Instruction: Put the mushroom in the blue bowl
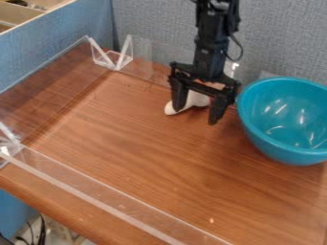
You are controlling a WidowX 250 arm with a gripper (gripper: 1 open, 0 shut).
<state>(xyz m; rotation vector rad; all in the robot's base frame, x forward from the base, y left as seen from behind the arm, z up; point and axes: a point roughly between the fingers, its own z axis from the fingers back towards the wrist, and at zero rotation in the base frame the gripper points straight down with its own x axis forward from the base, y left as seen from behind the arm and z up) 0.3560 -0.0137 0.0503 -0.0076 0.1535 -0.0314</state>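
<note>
Beside the blue bowl [284, 120], toward the back of the bench [160, 153], hanging low over the mushroom [194, 100] with the gripper [197, 106] spread wide and gripping nothing. Set to span the mushroom, with one finger [178, 97] on the picture's left and the other [217, 114] on the right, a little nearer the camera. Seen mostly between and just behind those fingers, lying on its side, with one pale end poking out below the left finger. Running lengthwise from that near-left end toward the back right, so across the line joining the fingers rather than along it: probably a good angle for pinching the sides. Hard to judge, from so high and slanting a view, whether already low enough, or touching at the left finger. Likely best to ease down, perhaps shift slightly toward the poking end, then close across the narrow width. Closing too far toward the back could catch only one end and tip the mushroom out. After a firm hold, would need lifting above the rim and carrying rightward in the picture, only a short way.
</note>
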